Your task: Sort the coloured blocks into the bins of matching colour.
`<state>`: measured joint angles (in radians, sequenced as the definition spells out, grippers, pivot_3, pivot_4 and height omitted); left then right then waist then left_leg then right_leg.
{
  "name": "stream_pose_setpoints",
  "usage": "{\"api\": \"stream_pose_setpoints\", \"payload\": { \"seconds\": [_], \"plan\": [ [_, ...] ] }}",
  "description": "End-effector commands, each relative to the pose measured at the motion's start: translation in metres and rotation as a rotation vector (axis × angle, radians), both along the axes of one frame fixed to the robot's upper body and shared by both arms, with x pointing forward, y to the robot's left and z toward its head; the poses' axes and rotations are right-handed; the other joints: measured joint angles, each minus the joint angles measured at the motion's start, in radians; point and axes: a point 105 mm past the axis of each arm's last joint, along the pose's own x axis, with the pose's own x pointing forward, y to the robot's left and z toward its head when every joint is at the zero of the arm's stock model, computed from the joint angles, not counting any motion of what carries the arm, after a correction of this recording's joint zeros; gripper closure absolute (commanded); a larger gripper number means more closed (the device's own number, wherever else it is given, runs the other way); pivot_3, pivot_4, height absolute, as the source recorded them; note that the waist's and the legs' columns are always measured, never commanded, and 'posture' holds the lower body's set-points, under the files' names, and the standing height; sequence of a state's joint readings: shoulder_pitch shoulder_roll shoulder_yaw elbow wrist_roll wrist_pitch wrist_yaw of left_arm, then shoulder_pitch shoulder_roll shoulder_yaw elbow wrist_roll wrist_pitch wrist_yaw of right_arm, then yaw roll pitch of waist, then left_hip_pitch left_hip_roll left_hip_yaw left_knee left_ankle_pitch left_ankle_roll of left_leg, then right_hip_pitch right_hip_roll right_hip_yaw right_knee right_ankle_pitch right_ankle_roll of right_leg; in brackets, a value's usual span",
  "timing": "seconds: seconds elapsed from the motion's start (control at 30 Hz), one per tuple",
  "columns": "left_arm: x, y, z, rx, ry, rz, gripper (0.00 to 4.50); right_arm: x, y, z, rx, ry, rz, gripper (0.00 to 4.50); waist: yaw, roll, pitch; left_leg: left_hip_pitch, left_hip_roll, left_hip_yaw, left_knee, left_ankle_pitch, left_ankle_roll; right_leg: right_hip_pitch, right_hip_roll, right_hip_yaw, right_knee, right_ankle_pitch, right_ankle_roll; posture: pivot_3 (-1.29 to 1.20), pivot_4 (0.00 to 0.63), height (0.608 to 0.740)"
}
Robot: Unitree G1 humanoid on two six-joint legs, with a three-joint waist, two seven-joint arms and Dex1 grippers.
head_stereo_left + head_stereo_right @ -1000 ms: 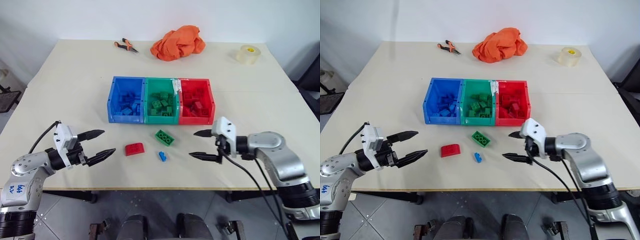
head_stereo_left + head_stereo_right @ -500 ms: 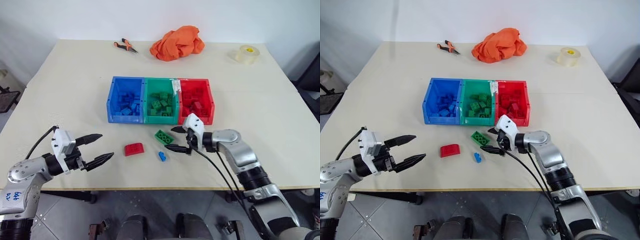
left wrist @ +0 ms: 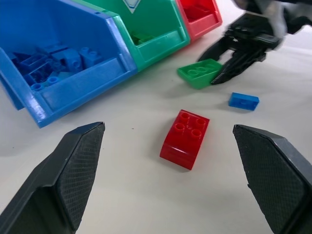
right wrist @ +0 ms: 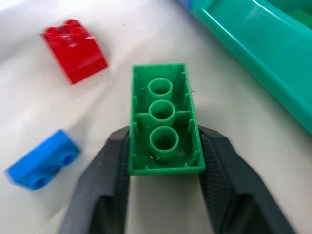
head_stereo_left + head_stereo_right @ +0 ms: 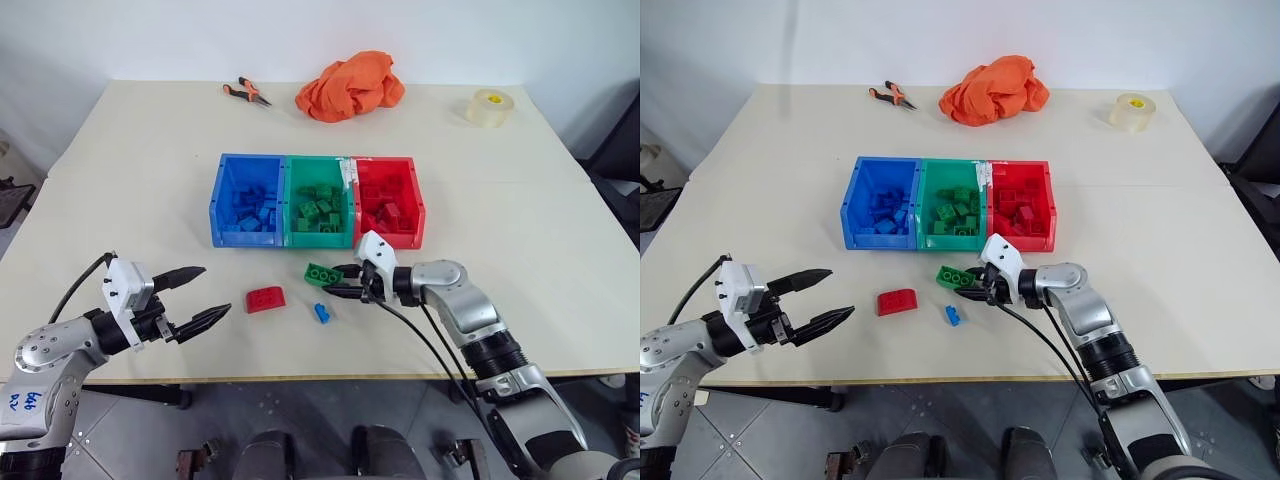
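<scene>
On the tabletop (image 5: 120, 170) three joined bins are sitting in a row: a blue bin (image 5: 246, 200), a green bin (image 5: 320, 202) and a red bin (image 5: 388, 203), each already holding bricks of its own colour. Behind them an orange cloth (image 5: 349, 85), a tape roll (image 5: 486, 107) and pliers (image 5: 245, 92) are lying near the far edge.

The right jaws (image 5: 342, 281) are reaching across just in front of the green bin and are pinching the green brick (image 4: 164, 126) by its long sides, one finger (image 4: 105, 180) pressing each flank. In the right wrist view the brick is showing its hollow underside, with most of its length sticking out beyond the fingertips.

The left jaws (image 5: 198, 296) are hanging wide and empty off to the left, well apart from the bricks.

The red brick (image 5: 266, 298) is lying studs up on the tabletop between the two arms, near the front of the blue bin. The small blue brick (image 5: 322, 312) is lying just beside the right jaws, on the near side.
</scene>
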<state>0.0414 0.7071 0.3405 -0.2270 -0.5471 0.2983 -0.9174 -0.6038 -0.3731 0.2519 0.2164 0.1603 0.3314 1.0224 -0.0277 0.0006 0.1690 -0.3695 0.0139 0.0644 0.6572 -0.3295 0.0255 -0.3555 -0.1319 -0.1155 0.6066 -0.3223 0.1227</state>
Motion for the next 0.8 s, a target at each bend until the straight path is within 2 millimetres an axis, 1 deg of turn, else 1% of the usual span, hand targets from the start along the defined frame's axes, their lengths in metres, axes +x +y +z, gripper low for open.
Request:
{"api": "stream_pose_setpoints", "payload": {
  "seconds": [0.03,0.17,0.23,0.3,0.37,0.47,0.57,0.67,0.73,0.77,0.8],
  "plan": [
    [-0.004,-0.004,0.012,-0.006,-0.037,-0.031,0.0,-0.008,-0.003,0.035,0.048,-0.096,0.047,3.04,0.0,0.0,0.0,0.0,0.0,0.0,0.0,0.0,0.0,0.0,0.0,0.0,0.0,0.0,0.0,0.0,0.15,0.74],
    [-0.01,0.002,0.011,0.018,-0.009,-0.059,0.0,-0.002,-0.008,0.07,0.085,-0.181,0.021,3.04,0.0,0.0,0.0,0.0,0.0,0.0,0.0,0.0,0.0,0.0,0.0,0.0,0.0,0.0,0.0,0.0,0.15,0.74],
    [-0.016,0.004,0.009,0.038,0.011,-0.092,0.0,0.01,-0.008,0.088,0.108,-0.221,-0.021,3.04,-0.002,0.0,0.0,0.0,0.0,0.0,0.0,0.0,0.0,-0.001,0.0,0.0,0.0,0.0,0.0,0.0,0.15,0.74],
    [-0.022,0.002,0.008,0.051,0.038,-0.146,0.0,0.025,-0.005,0.102,0.125,-0.255,-0.062,3.04,-0.007,0.001,0.0,0.0,0.0,0.001,-0.001,0.0,-0.001,-0.002,0.0,0.001,0.0,0.0,0.0,0.0,0.15,0.74],
    [-0.027,0.0,0.006,0.061,0.061,-0.198,0.0,0.036,0.0,0.107,0.125,-0.264,-0.078,3.04,-0.007,0.001,0.0,0.0,0.001,0.002,-0.002,0.0,-0.001,-0.002,0.0,0.001,0.0,0.0,-0.001,0.0,0.15,0.74],
    [-0.027,-0.003,0.007,0.065,0.053,-0.248,0.0,0.052,0.008,0.099,0.057,-0.246,-0.087,3.04,-0.006,0.0,0.0,0.001,0.001,0.001,-0.002,0.0,-0.001,-0.002,0.0,0.001,0.001,0.0,-0.001,0.0,0.15,0.74],
    [-0.024,-0.006,0.008,0.068,0.051,-0.297,0.0,0.066,0.02,0.098,0.039,-0.239,-0.084,1.98,-0.003,0.0,0.0,0.0,-0.001,0.001,-0.001,0.0,-0.001,-0.002,0.0,0.001,0.002,0.0,-0.001,0.0,0.15,0.74],
    [-0.019,-0.012,0.012,0.042,0.009,-0.332,0.0,0.078,0.028,0.11,0.057,-0.283,-0.112,0.97,-0.006,0.001,0.0,-0.001,-0.001,0.001,-0.002,0.001,0.0,-0.003,0.001,0.0,0.002,0.0,-0.001,0.0,0.15,0.74],
    [-0.018,-0.015,0.013,0.02,-0.019,-0.353,0.0,0.084,0.028,0.118,0.063,-0.312,-0.131,0.31,-0.008,0.001,0.001,0.0,-0.001,0.001,-0.002,0.001,0.0,-0.003,0.002,0.0,0.004,0.0,-0.001,0.0,0.15,0.74],
    [-0.018,-0.015,0.012,0.017,-0.019,-0.358,0.0,0.084,0.028,0.12,0.063,-0.325,-0.132,0.02,-0.01,0.001,0.0,0.0,-0.001,0.001,-0.002,0.001,0.0,-0.003,0.002,0.0,0.004,0.0,-0.001,0.0,0.15,0.74],
    [-0.018,-0.015,0.011,0.016,-0.019,-0.362,0.0,0.083,0.026,0.123,0.065,-0.336,-0.122,0.02,-0.012,0.0,0.0,0.0,-0.001,0.0,-0.002,0.001,-0.001,-0.003,0.002,0.0,0.004,0.0,-0.001,0.0,0.15,0.74]
  ]
}}
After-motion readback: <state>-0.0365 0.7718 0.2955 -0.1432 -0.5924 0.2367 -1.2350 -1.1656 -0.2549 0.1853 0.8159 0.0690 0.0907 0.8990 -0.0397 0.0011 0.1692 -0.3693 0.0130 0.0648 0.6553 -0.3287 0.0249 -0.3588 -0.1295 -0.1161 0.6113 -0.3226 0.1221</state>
